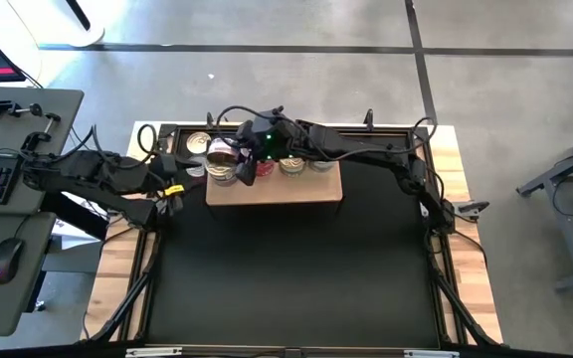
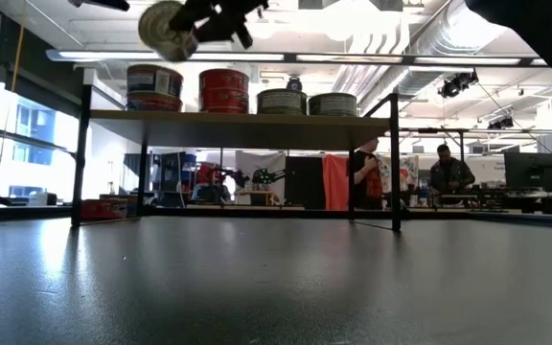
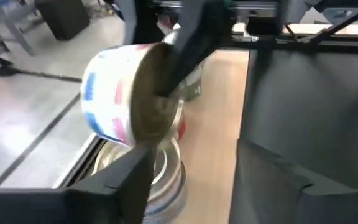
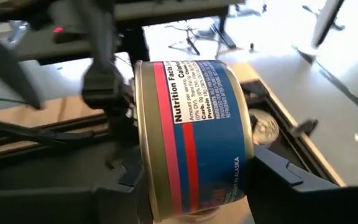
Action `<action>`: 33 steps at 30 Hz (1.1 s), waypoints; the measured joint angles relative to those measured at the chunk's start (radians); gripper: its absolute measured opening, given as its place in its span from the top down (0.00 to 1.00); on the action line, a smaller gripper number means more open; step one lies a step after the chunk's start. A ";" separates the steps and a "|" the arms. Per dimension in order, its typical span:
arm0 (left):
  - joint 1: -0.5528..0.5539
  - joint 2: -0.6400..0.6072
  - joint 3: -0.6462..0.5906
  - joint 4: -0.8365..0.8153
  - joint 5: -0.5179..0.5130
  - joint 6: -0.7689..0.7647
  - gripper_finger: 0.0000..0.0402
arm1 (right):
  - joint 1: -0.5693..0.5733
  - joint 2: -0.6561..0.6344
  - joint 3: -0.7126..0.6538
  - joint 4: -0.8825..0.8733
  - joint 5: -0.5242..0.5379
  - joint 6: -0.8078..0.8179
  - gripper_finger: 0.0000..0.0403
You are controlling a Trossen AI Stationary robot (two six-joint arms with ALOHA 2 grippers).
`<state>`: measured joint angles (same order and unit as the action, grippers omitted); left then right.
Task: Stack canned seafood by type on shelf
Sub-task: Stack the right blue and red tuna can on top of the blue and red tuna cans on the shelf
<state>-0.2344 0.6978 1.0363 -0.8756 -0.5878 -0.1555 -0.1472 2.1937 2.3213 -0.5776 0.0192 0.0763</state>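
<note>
The right gripper [image 1: 239, 157] is closed on a can [image 4: 191, 137] turned on its side, one finger against each flat end, the red-and-blue label between them. It hangs above the left end of the shelf [image 1: 306, 189], over the stacks [image 2: 242, 91] already standing there. The left gripper [image 1: 175, 175] waits just beside the shelf's left end; its jaws are open.
</note>
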 joint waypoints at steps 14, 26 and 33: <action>0.000 0.054 0.069 0.042 -0.045 0.107 0.29 | 0.104 -0.037 0.000 -0.010 0.070 -0.244 0.58; 0.000 0.148 0.092 0.037 0.004 0.082 0.28 | 0.153 -0.038 0.000 -0.035 0.112 -0.339 0.57; 0.000 0.200 0.092 0.031 0.040 0.136 0.29 | 0.178 -0.038 0.000 -0.025 0.137 -0.372 0.55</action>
<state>-0.2344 0.8976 1.1282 -0.8442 -0.5476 -0.0191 0.0304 2.1559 2.3215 -0.6029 0.1562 -0.2956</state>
